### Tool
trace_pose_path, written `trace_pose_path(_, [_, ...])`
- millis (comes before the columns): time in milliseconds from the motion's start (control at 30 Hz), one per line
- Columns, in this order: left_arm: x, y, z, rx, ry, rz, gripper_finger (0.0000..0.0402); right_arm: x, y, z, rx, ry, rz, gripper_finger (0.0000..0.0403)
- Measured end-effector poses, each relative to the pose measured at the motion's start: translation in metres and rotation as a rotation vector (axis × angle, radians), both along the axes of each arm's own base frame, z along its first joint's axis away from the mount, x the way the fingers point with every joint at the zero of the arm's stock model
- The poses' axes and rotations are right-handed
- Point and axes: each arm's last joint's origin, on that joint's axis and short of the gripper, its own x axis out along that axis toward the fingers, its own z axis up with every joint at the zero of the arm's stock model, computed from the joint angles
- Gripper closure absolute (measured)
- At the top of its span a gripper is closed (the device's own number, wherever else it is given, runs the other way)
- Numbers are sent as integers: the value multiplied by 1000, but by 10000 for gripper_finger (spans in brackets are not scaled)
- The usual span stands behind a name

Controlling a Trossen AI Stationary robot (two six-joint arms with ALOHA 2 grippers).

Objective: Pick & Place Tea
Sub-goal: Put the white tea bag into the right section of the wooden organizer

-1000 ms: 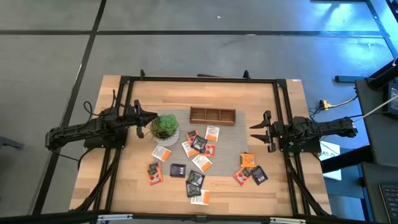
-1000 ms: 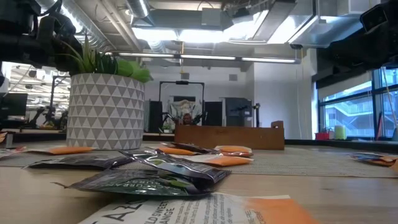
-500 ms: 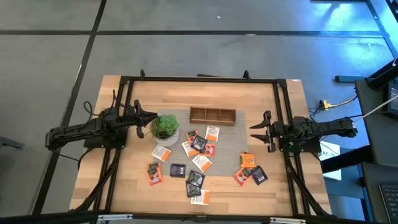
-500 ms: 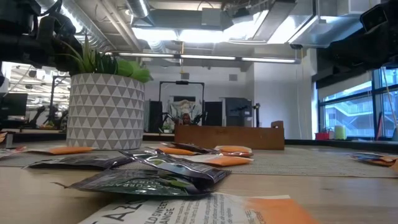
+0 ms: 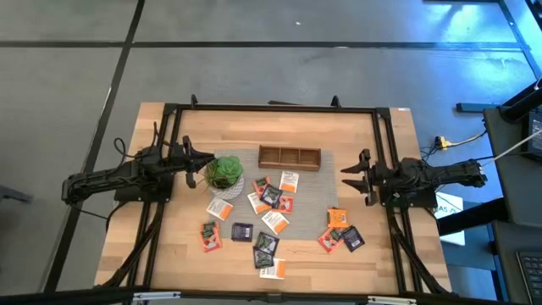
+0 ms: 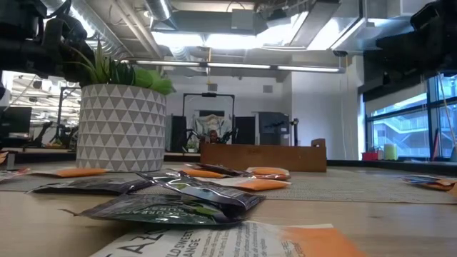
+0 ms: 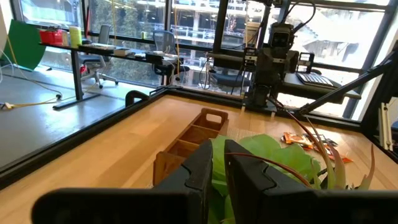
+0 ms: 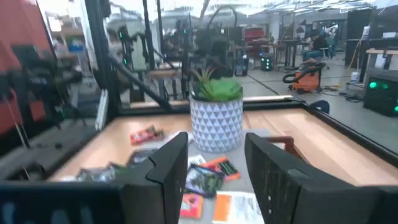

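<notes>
Tea sachets [image 5: 269, 200] lie loose mid-table in front of plant [image 5: 223, 172] & box [image 5: 290, 157]; right gripper [image 5: 349, 179] jaws apart, left gripper [image 5: 206, 161] nearly closed, both holding nothing; overlapping sachets risk a 2-bag pinch.

You get bright, even light from above on the table [image 5: 178, 229], with only soft, short shadows. A blue glow falls on the floor in the top right corner. Down low, ceiling lights [image 6: 207, 39] glare white, and the nearest tea bag [image 6: 214, 243] looks fuzzy. Your right wrist picture is blurry all over; big windows [image 7: 205, 37] shine brightly in the left one.
</notes>
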Motion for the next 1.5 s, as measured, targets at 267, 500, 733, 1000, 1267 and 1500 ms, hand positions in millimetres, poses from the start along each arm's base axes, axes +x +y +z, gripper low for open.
trace_pose_path(267, [0,0,0,0,0,0,364,0,0,4,-44,-42,-15,242])
trace_pose_path(500, [0,0,0,0,0,0,364,0,0,3,-17,-26,-12,242])
trace_pose_path(733, [0,0,0,0,0,0,364,0,-1,1,5,-11,-25,242])
trace_pose_path(1000, [0,0,0,0,0,0,364,0,-1,1,3,-7,-30,242])
trace_pose_path(1267, [0,0,0,0,0,0,364,0,-3,1,40,-12,-105,242])
trace_pose_path(1500, [0,0,0,0,0,0,364,0,-3,-4,117,39,-99,242])
